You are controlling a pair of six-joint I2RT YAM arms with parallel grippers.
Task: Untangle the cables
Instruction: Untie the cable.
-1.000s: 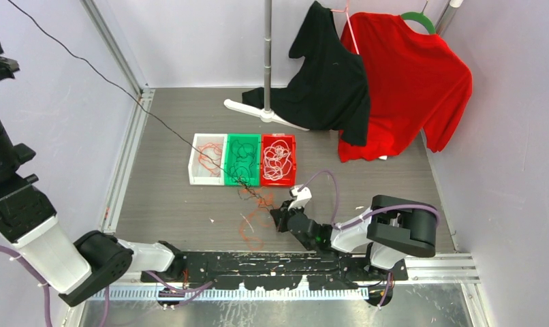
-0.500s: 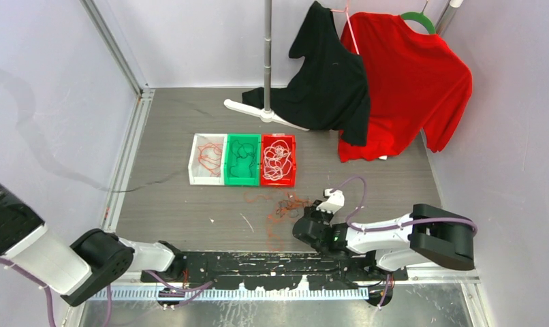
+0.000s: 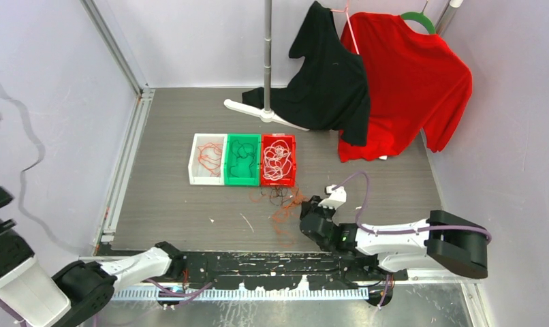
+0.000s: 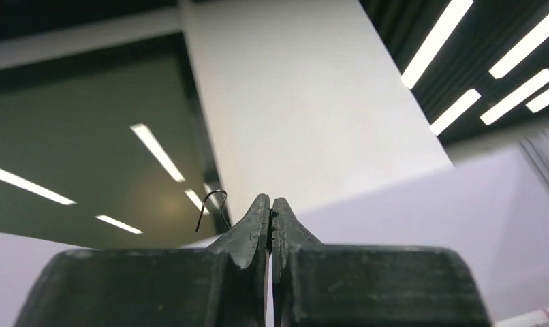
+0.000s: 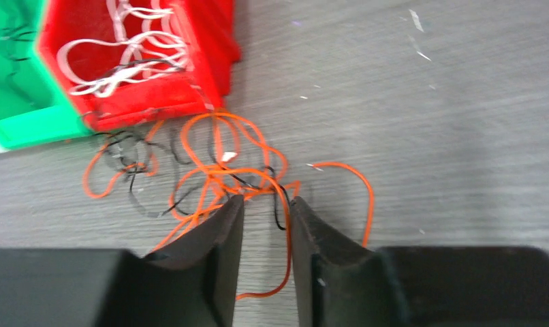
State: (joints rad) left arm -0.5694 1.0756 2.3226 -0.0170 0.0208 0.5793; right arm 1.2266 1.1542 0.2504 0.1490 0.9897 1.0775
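Jaws of the right gripper (image 5: 266,201) stand slightly apart, clamping nothing, low over the tangled orange and black cables (image 5: 214,174) on the table (image 5: 428,122), just beside the red bin (image 5: 214,65) of white cable (image 5: 132,51). The left gripper (image 4: 270,199), aimed at the ceiling, is pressed together, with a black wire end (image 4: 216,191) curling beside its tips.

A loose tangle of very thin orange-red and black cables (image 3: 280,201) lies on the grey surface (image 3: 176,204), just in front of the red bin (image 3: 278,182). Sorted coils lie in bins: orange-red in the white bin (image 3: 207,180), black in the green bin (image 3: 242,181), white in the red. One black cable (image 4: 214,191) is pinched in the pressed-together left fingers (image 4: 248,231), its hooked tip showing.
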